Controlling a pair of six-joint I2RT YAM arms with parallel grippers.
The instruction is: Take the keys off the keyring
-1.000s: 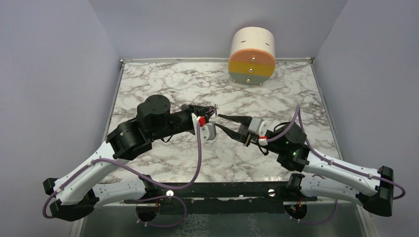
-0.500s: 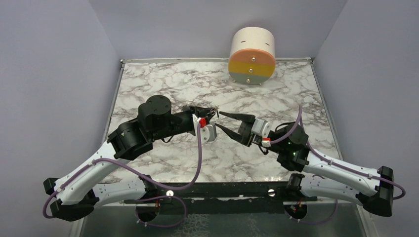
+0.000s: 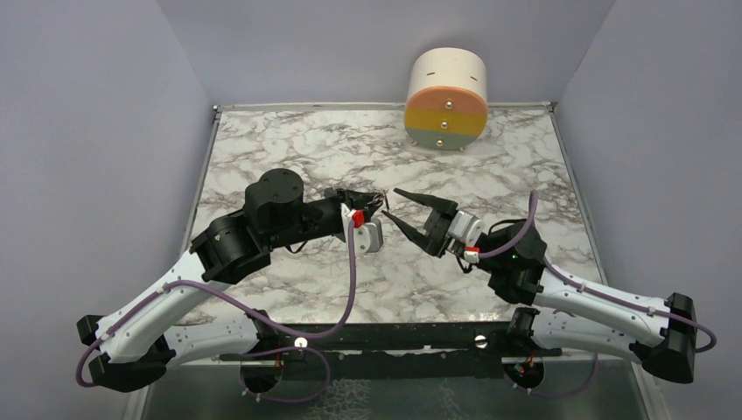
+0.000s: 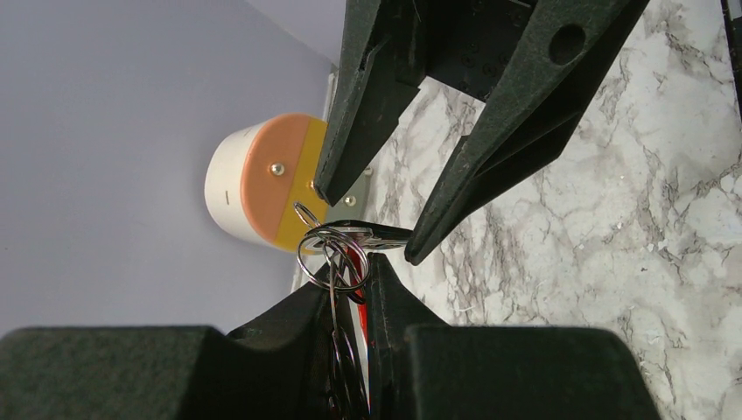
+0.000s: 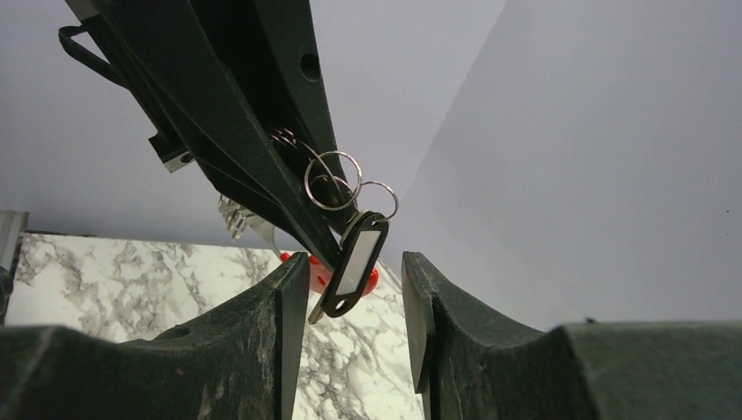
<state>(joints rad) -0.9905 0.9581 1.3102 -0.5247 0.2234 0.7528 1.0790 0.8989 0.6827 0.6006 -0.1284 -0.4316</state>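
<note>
The left gripper (image 3: 374, 199) is pinching the keyring (image 4: 337, 254) above the middle of the table (image 3: 289, 149). Just right of it, the right gripper (image 3: 391, 203) is standing with jaws apart, and the black tag (image 5: 354, 262) is hanging between its fingertips.

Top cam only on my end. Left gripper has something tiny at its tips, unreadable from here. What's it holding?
Observer: The left wrist view shows the left gripper shut on the keyring, with thin metal rings sticking out past its tips.
Operator: Right gripper on anything?
Observer: No. In its wrist view the right gripper is open, and a black tag with a white insert hangs between its fingers.
Operator: Any red in there?
Observer: Yes, a red clip shows just behind that tag.
</note>
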